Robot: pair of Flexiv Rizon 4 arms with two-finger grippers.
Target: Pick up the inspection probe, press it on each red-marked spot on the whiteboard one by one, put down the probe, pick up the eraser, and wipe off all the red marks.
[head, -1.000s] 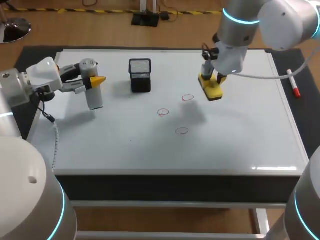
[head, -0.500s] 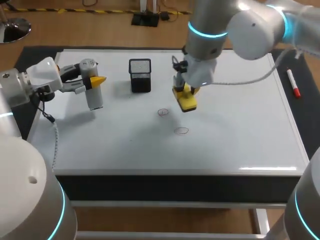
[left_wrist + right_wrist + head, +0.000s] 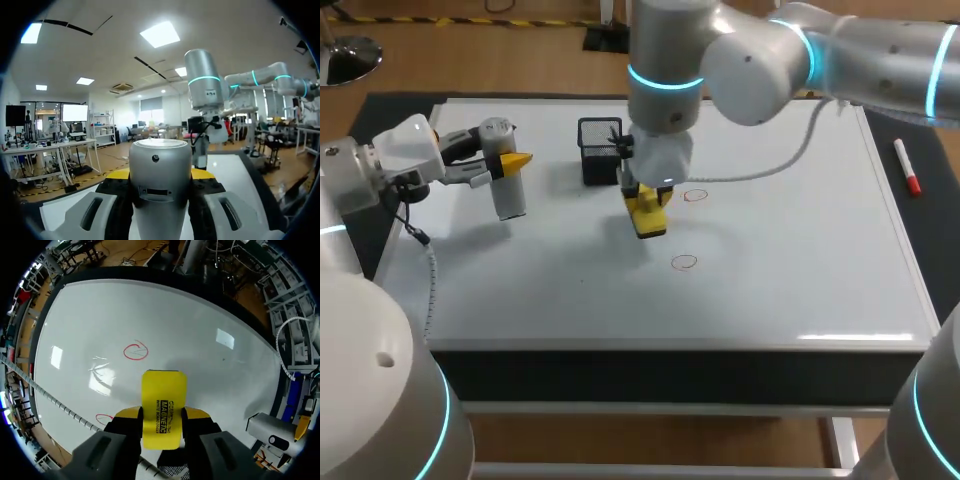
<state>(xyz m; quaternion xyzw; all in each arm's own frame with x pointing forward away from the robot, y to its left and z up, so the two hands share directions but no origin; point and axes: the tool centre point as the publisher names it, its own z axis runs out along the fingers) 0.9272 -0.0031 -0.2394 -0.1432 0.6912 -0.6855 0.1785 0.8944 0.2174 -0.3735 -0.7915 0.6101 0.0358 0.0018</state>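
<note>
Wiping stage, unfinished: right gripper [image 3: 644, 203] clamped on yellow eraser [image 3: 648, 218], mid-whiteboard [image 3: 800, 250]; one red mark [image 3: 695, 196] just right, another [image 3: 684, 262] nearer, both unwiped; left gripper [image 3: 504, 160] clasping upright probe [image 3: 510, 198], far left.

Table: white top with dark border [image 3: 923, 240], dark front panel [image 3: 620, 375], pale metal frame [image 3: 842, 440] underneath.
Floor: wood-toned [image 3: 470, 60] around the table; a yellow-and-black striped tape line [image 3: 525, 22] runs along the far side.
Ceiling: white [image 3: 100, 55].
Light: rectangular ceiling panels [image 3: 160, 34], lit; the largest sits directly overhead.
</note>
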